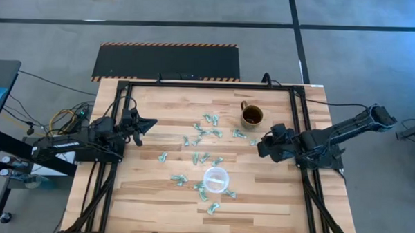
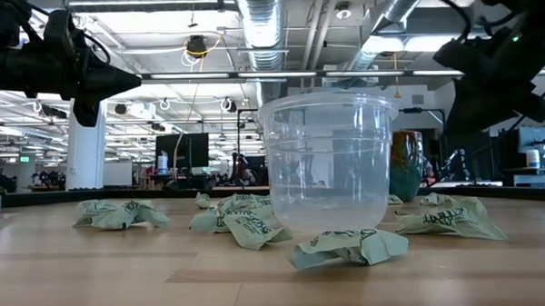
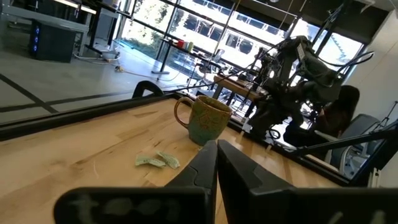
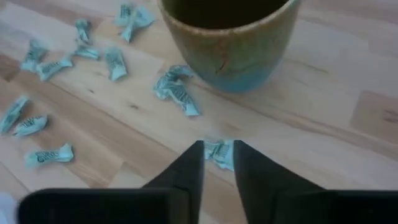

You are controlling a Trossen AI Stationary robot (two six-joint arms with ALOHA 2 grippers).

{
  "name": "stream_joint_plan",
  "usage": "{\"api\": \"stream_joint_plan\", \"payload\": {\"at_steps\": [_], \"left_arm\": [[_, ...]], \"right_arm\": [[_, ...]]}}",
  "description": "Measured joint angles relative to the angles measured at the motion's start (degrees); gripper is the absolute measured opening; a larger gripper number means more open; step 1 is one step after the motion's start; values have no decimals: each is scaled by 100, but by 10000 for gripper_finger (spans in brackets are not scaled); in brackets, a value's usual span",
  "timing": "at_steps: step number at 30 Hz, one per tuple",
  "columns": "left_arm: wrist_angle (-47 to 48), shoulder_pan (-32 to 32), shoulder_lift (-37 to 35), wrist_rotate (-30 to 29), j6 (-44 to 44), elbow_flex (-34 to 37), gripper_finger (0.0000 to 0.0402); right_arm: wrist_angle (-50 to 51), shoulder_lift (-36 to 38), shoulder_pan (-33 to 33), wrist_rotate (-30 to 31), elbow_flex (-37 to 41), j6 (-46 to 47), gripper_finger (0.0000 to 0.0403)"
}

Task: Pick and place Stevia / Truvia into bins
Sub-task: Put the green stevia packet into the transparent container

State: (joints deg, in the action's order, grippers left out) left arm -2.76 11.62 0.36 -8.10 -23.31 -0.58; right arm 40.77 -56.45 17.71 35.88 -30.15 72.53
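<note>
Wooden counter [image 1: 274, 202], open workshop behind. Sachets [image 1: 200, 140] scattered mid-counter around clear cup [image 1: 216, 179], which looks empty. Right gripper [image 4: 217, 155] low beside green mug [image 1: 252, 116], slightly spread, one sachet [image 4: 219, 151] directly ahead between fingertips; right arm nearer. Left gripper [image 3: 214, 155] pressed together, waiting at left edge.

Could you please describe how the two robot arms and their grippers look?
Both arms are dark, nearly black, built of jointed segments. The left gripper and right gripper each end in two tapering dark fingers. Coloured wires gather near the left arm's base, and black cables trail from both arms.
</note>
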Motion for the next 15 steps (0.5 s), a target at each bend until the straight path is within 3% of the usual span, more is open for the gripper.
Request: {"api": "stream_joint_plan", "payload": {"at_steps": [8,15], "left_arm": [[2,-1,1,-2,0,0,0],[2,-1,0,-2,0,0,0]], "right_arm": [[-647,-1011,-756,-1096,0,-275,191],[-1448,-1864,-1184,-1329,-2,-783,218]]}}
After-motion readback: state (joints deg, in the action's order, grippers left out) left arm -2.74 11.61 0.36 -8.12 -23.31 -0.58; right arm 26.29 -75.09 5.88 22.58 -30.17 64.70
